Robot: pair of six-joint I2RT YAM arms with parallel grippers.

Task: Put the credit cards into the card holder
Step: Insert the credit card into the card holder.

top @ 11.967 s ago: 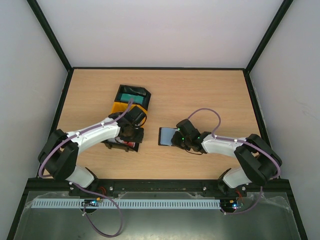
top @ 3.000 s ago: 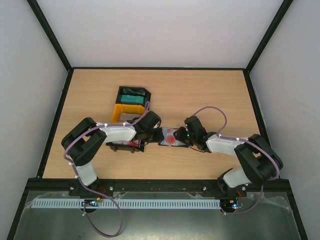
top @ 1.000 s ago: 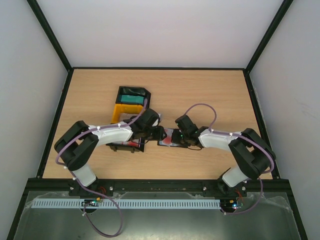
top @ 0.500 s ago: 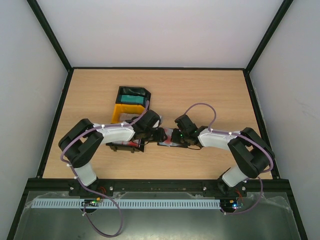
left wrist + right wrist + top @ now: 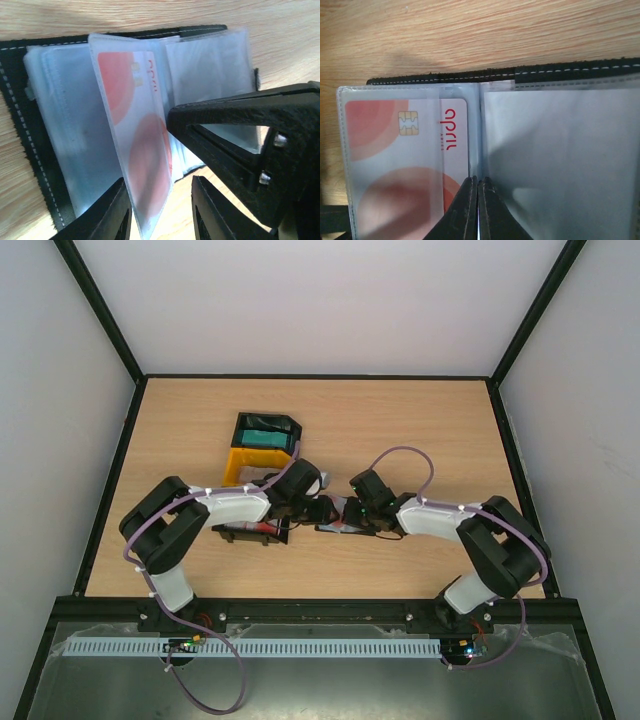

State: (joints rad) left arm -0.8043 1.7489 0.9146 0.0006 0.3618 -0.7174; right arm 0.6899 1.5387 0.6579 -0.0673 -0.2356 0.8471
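Left wrist: your left hand (image 5: pixel 160 200), open, straddles the clear sleeve (image 5: pixel 98 67) holding a red-and-white card (image 5: pixel 120 90); your right hand (image 5: pixel 478 185), closed, rests on the card holder (image 5: pixel 570 71) at its centre fold.

A credit card (image 5: pixel 405 150) sits in the card holder (image 5: pixel 560 150), trays (image 5: pixel 245 465) lying behind and left

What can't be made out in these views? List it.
- Top view: card holder mostly hidden under left arm and right arm.
- Top view: near tray, contents covered by left arm.
- Left wrist: some sleeves hidden behind right gripper.
- Right wrist: card, lower part cut off by the frame edge.
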